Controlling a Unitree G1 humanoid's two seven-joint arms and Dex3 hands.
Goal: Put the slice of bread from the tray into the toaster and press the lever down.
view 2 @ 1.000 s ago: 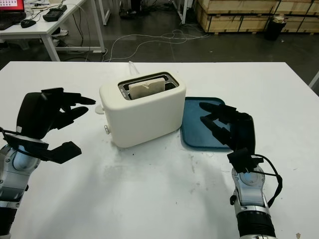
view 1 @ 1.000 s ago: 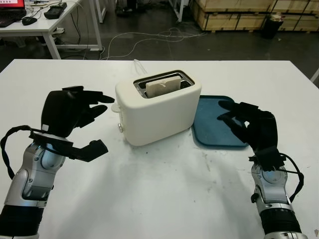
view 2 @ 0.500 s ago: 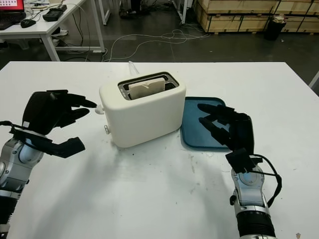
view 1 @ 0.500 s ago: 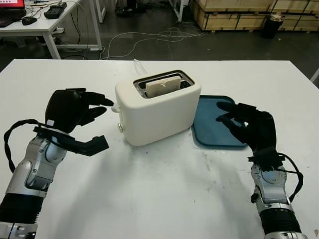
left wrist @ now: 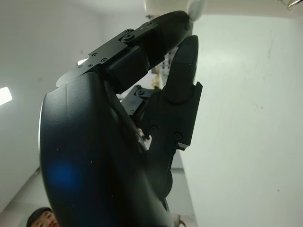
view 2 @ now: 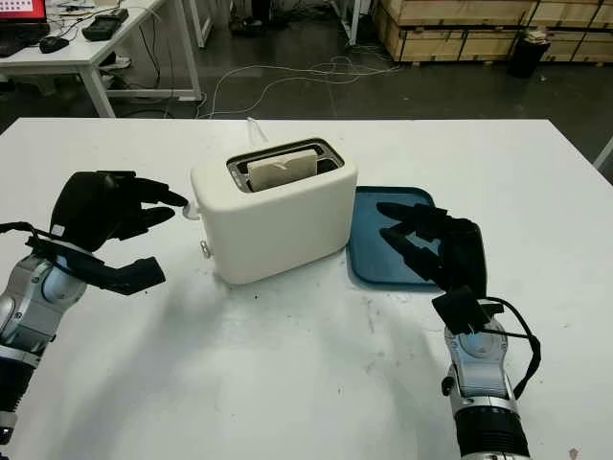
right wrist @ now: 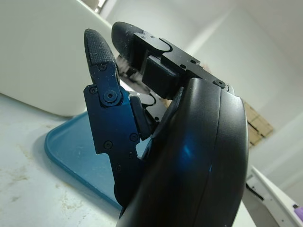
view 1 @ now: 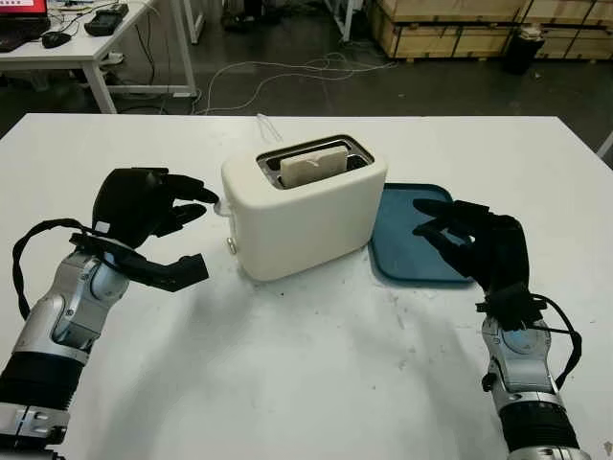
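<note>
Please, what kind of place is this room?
Probably a workshop or robotics lab, not a kitchen: wooden crates stand along the far wall, cables lie loose on the dark floor, and a desk carries computer gear.

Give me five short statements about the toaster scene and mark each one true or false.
1. The slice of bread stands in a slot of the toaster. True.
2. The blue tray lies to the left of the toaster. False: it lies on the toaster's right side.
3. The left hand is at the end of the toaster with the lever, its fingertips near that lever. True.
4. The right hand grasps the slice of bread. False: it is open, over the tray.
5. The tray holds a second slice. False: no bread lies on it.
</note>
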